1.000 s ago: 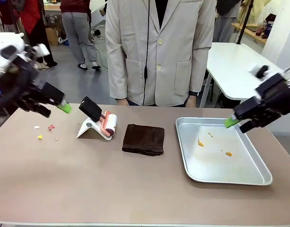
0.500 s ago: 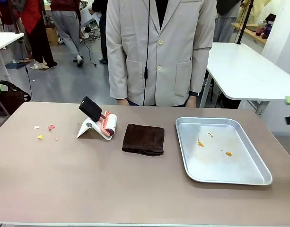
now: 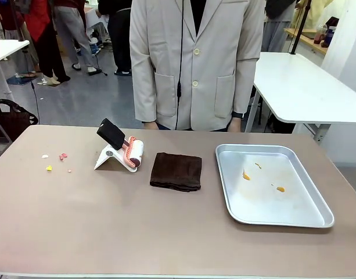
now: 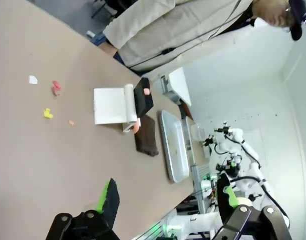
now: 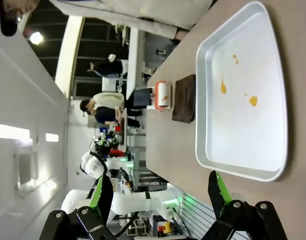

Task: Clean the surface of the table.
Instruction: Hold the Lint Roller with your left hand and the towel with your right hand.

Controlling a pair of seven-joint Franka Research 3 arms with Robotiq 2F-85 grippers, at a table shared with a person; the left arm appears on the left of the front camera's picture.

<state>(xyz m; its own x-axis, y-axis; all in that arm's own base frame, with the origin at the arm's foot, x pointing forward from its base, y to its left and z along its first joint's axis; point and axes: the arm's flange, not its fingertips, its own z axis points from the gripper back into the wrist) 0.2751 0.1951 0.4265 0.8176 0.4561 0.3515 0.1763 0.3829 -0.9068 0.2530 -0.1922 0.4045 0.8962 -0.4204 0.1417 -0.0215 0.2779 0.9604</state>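
The brownish table (image 3: 108,221) carries a few small pink, white and yellow crumbs (image 3: 57,161) near its left end. A lint roller (image 3: 133,153) with a black handle rests on a white stand beside a folded dark brown cloth (image 3: 176,171). In the left wrist view my left gripper (image 4: 167,190) hangs open and empty above the table (image 4: 33,150), well short of the crumbs (image 4: 48,113) and the roller (image 4: 129,105). My right gripper (image 5: 160,185) is also open and empty, off the near edge of the silver tray (image 5: 242,155).
The silver metal tray (image 3: 317,215) at the right holds a few orange scraps (image 3: 246,175). A person in a beige jacket (image 3: 195,64) stands at the far edge. A white table (image 3: 294,87) lies behind on the right.
Both arms have pulled back out of the front view, the left one off to the left and the right one off to the right. Nothing on the table moved.
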